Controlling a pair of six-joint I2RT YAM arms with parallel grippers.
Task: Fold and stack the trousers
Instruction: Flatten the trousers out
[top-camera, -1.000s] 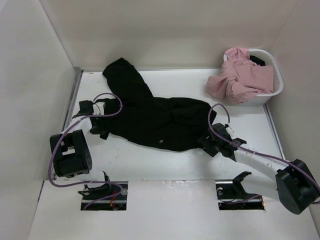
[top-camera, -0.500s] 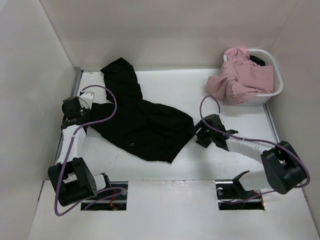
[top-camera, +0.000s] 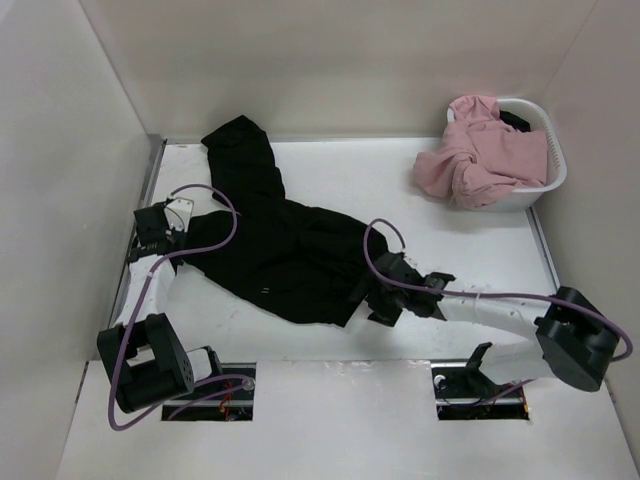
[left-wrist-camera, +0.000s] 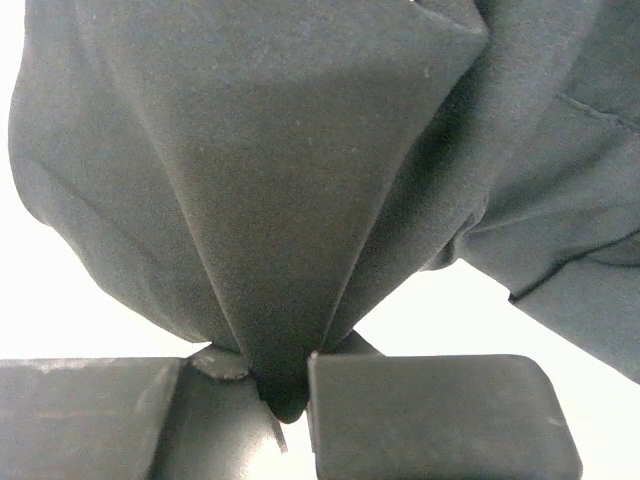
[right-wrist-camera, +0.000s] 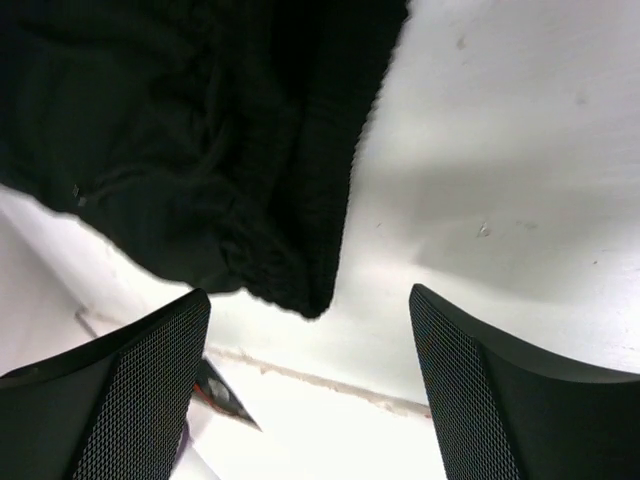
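One pinched fold of the black trousers (top-camera: 290, 250) sits clamped in the left gripper (left-wrist-camera: 285, 380), while the right gripper (top-camera: 373, 300) stands wide open with a ribbed edge between its fingers (right-wrist-camera: 120, 390).

The trousers (top-camera: 290, 255) were soft black cloth, matt and finely napped, with a ribbed knit band at the edge seen from the right wrist. The surface (top-camera: 470, 230) was white, smooth and faintly glossy, flecked with small marks. The right pincer (right-wrist-camera: 308, 310) had black pads (right-wrist-camera: 500, 400) with a fine mesh texture. The left pincer (left-wrist-camera: 290, 390) was smooth, dull dark plastic. The basket (top-camera: 553, 180) was glossy white plastic, and the garment (top-camera: 485, 155) in it was soft pink cloth.
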